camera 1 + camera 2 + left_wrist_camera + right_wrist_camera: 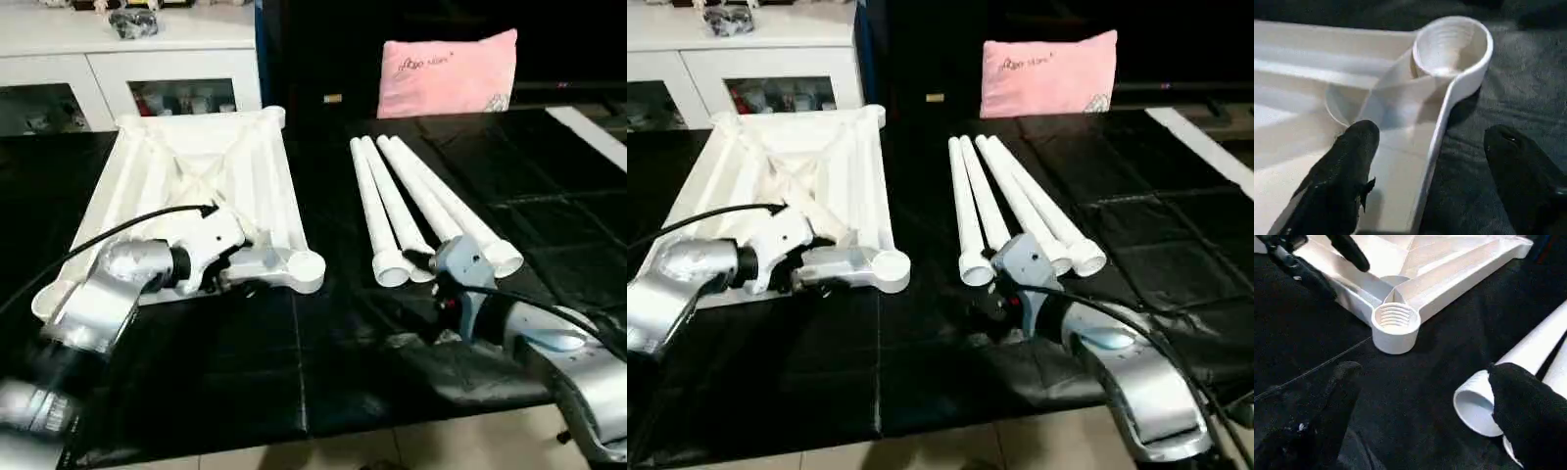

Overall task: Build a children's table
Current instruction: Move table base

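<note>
The white tabletop [196,166] lies upside down on the left of the black table, ribs up. My left gripper [1431,132] is open at its near right corner. One finger [1347,166] is inside the rim and the other is outside on the black surface, just short of the round corner socket [1449,46]. Several white legs [421,206] lie side by side on the right, open ends toward me. My right gripper [1425,421] is open at those near ends. One of its fingers [1528,416] is in front of a leg's mouth, with nothing held.
A white cabinet with glass doors [127,69] stands behind the table at the left. A pink pillow [446,73] leans at the back centre. The table's front edge meets tiled floor [343,450]. A black cable [118,235] runs along my left forearm.
</note>
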You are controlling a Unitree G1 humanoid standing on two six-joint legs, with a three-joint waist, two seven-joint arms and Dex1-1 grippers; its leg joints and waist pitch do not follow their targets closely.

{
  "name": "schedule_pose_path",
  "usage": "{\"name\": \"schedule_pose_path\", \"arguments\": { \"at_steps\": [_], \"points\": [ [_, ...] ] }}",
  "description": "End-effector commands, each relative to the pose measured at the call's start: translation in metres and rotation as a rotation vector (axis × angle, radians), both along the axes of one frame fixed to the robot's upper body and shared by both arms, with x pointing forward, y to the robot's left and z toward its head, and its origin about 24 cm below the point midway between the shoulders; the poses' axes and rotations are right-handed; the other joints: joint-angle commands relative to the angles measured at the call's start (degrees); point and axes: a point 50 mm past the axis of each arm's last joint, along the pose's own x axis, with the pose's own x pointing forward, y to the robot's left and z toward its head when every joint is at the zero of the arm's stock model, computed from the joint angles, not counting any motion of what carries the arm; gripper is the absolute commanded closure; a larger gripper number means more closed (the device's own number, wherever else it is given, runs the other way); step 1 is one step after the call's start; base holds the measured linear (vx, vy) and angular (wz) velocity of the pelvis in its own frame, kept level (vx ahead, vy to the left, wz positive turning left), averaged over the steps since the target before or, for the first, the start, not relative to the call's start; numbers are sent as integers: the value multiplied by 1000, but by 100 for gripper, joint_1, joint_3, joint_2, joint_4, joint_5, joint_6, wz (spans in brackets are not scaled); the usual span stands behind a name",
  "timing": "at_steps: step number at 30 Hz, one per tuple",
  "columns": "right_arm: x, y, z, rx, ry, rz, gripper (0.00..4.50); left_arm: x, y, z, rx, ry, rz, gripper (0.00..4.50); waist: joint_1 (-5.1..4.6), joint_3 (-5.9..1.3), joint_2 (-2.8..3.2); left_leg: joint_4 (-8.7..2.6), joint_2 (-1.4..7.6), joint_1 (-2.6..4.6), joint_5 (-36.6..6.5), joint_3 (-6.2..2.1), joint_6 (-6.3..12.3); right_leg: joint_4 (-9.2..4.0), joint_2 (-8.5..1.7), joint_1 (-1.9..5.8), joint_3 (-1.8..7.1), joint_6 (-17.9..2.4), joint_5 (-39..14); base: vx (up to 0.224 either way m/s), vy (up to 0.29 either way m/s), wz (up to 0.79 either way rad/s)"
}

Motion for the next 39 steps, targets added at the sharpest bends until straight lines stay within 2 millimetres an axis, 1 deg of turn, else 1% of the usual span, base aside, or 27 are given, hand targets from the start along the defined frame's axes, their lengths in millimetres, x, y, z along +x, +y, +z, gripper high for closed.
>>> {"name": "schedule_pose_path", "arguments": {
  "at_steps": [1, 2, 3, 4, 5, 6, 7, 10, 12, 14, 15, 16, 17, 18, 19, 20, 21, 22, 23, 26, 27, 28, 31, 34, 36, 38, 39],
  "points": [
    [-3, 2, 4, 6, 5, 30, 0, 1, 5, 1, 35, 39, -26, 101, 25, -322, 59, -498, 82, -46, -955, 81, 25, -320, -163, 329, 108, -1366, -975, 0, 0, 0],
    [-3, 2, 4, 6, 8, 33, 0, 1, 6, 0, 42, 51, -32, 101, 27, -326, 60, -496, 84, -45, -912, 85, 33, -311, -167, 341, 109, -1422, -876, 0, 0, 0],
    [-5, 1, 3, 2, 16, 38, 0, 4, 12, -2, 66, 78, -20, 120, 27, -318, 67, -498, 80, -40, -931, 95, 53, -325, -166, 340, 109, -1444, -887, 0, 0, 0],
    [-5, 1, 2, 1, 18, 40, 0, 5, 15, -4, 77, 83, -10, 120, 28, -317, 86, -494, 77, -29, -993, 98, 54, -333, -162, 338, 108, -1437, -957, 0, 0, 0],
    [-6, 0, 2, -1, 21, 42, 0, 6, 17, -5, 88, 88, 4, 120, 28, -314, 80, -498, 83, -36, -1005, 89, 45, -327, -174, 351, 110, -1448, -972, 0, 0, 0],
    [-8, 1, 1, -2, 29, 49, 0, 8, 22, -9, 110, 100, 23, 142, 38, -303, 81, -502, 76, -36, -1049, 93, 47, -348, -168, 349, 111, -1421, -1092, 0, 0, 0],
    [-10, 1, 0, -1, 34, 53, 0, 7, 25, -12, 120, 123, 21, 152, 42, -301, 84, -508, 81, -33, -1098, 89, 33, -354, -175, 348, 115, -1398, -1192, 0, 0, 0],
    [-11, 1, 0, -1, 38, 56, 0, 2, 27, -16, 123, 167, -1, 166, 36, -295, 90, -528, 106, -33, -1145, 77, -13, -352, -192, 340, 120, -1403, -1269, 0, 0, 0],
    [-11, 1, -1, -1, 40, 57, 0, 0, 27, -17, 120, 186, -13, 186, 38, -288, 84, -536, 117, -28, -1210, 79, -23, -355, -199, 330, 125, -1417, -1332, 0, 0, 0],
    [-12, 1, -1, -1, 43, 60, 0, -6, 26, -16, 95, 225, -58, 199, 38, -287, 61, -536, 122, -37, -1202, 82, -16, -348, -200, 331, 126, -1436, -1303, 0, 0, 0],
    [-12, 1, -1, -2, 44, 62, 0, -8, 25, -16, 88, 236, -74, 204, 36, -288, 70, -542, 123, -42, -1160, 79, -10, -340, -206, 339, 129, -1445, -1262, 0, 0, 0],
    [-12, 1, -2, -2, 45, 63, 0, -9, 25, -16, 83, 244, -85, 204, 32, -284, 32, -545, 124, -43, -1145, 87, 1, -348, -204, 337, 130, -1439, -1269, 0, 0, 0],
    [-13, 1, -2, -4, 48, 69, 0, -15, 24, -16, 69, 284, -129, 221, 38, -288, 43, -538, 122, -36, -1074, 91, 21, -341, -207, 334, 132, -1455, -1226, 0, 0, 0],
    [-13, 1, -2, -4, 48, 71, 0, -16, 24, -16, 69, 291, -138, 232, 40, -287, 39, -542, 130, -42, -1025, 92, 45, -335, -213, 336, 134, -1475, -1184, 0, 0, 0],
    [-13, 1, -2, -4, 50, 76, 0, -18, 24, -16, 70, 306, -152, 241, 41, -284, 28, -541, 133, -35, -1016, 99, 55, -341, -213, 330, 134, -1480, -1180, 0, 0, 0],
    [-13, 2, -2, -7, 50, 85, 0, -25, 23, -17, 73, 337, -182, 241, 42, -279, 37, -546, 140, -39, -1021, 96, 63, -335, -222, 338, 135, -1485, -1202, 0, 0, 0],
    [-13, 2, -2, -7, 50, 85, 0, -25, 23, -17, 73, 337, -182, 250, 42, -277, 33, -549, 140, -39, -1031, 96, 72, -334, -223, 336, 135, -1477, -1242, 0, 0, 0],
    [-13, 2, -2, -8, 49, 90, 0, -30, 23, -18, 73, 360, -202, 265, 41, -269, 32, -553, 133, -34, -1058, 104, 71, -344, -213, 325, 133, -1461, -1307, 0, 0, 0],
    [-13, 2, -2, -8, 48, 92, 0, -33, 22, -18, 69, 371, -212, 275, 36, -268, 45, -560, 145, -32, -1090, 97, 59, -341, -222, 327, 134, -1452, -1354, 0, 0, 0],
    [-13, 2, -1, -8, 43, 95, 0, -46, 18, -15, 42, 401, -240, 289, 33, -256, 38, -569, 147, -20, -1202, 104, 46, -353, -214, 308, 134, -1416, -1538, 0, 0, 0],
    [-13, 2, -1, -8, 42, 95, 0, -48, 16, -15, 40, 398, -233, 308, 28, -249, 29, -575, 151, -26, -1209, 102, 48, -355, -212, 302, 134, -1411, -1570, 0, 0, 0],
    [-13, 2, -1, -8, 42, 95, 0, -49, 15, -15, 41, 392, -218, 308, 27, -245, 33, -575, 149, -26, -1227, 102, 48, -359, -208, 300, 133, -1401, -1607, 0, 0, 0],
    [-13, 2, -2, -11, 39, 94, 0, -46, 13, -18, 58, 355, -152, 332, 35, -245, 24, -557, 135, -24, -1237, 117, 63, -373, -193, 295, 131, -1354, -1696, 0, 0, 0],
    [-12, 4, -3, -12, 33, 93, 0, -37, 12, -25, 52, 301, 42, 363, 64, -246, 31, -551, 125, -24, -1214, 111, 33, -384, -193, 295, 125, -1287, -1805, 0, 0, 0],
    [-12, 5, -4, -11, 31, 94, 0, -38, 13, -27, 43, 303, 87, 373, 65, -243, 18, -553, 117, -27, -1288, 116, 36, -405, -189, 290, 126, -1231, -1976, 0, 0, 0],
    [-13, 7, -4, -10, 30, 97, 0, -42, 12, -31, 31, 310, 142, 395, 64, -239, 27, -558, 119, -34, -1330, 108, 26, -418, -190, 285, 124, -1165, -2099, 0, 0, 0],
    [-13, 7, -4, -8, 30, 99, 0, -42, 12, -31, 20, 295, 169, 403, 54, -234, 21, -566, 112, -55, -1331, 96, 28, -421, -184, 293, 118, -1118, -2168, 0, 0, 0]
  ]
}}
